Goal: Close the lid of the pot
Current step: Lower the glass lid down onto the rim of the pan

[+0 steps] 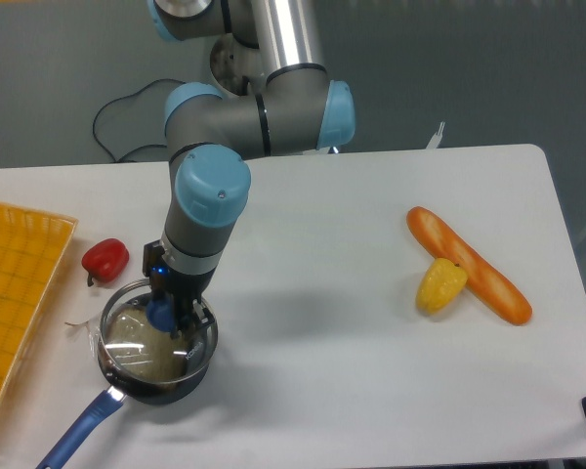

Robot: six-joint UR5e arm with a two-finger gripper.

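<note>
One pot (146, 376) stands near the front left corner of the white table (352, 371). It is small, round and black, and its long blue handle (78, 430) points toward the front left edge. Inside the pot we see a slice of bread (137, 342) in a clear wrapper; one corner of the wrapper sticks out over the left side of the rim.

The lid (156, 327), a clear glass disc with a thin metal rim, is over the pot and covers almost all of it. We cannot tell if it already rests on the rim of the pot or is still a little above it. The gripper (166, 311) comes down from above, and its fingers are pinched on the blue knob (161, 313) at the centre of the lid.

At the far left edge we see an orange tray (20, 293) with a grid pattern. A small red thing is just visible at its left border, but it is cut off by the picture. A red pepper (105, 259) lies on the table between the tray and the pot, near the pot but not touching it. Well apart on the right side lie a long orange baguette (469, 264) and a yellow piece of corn (440, 284), which touches it. Behind the table a black cable (117, 117) lies on the grey floor.
</note>
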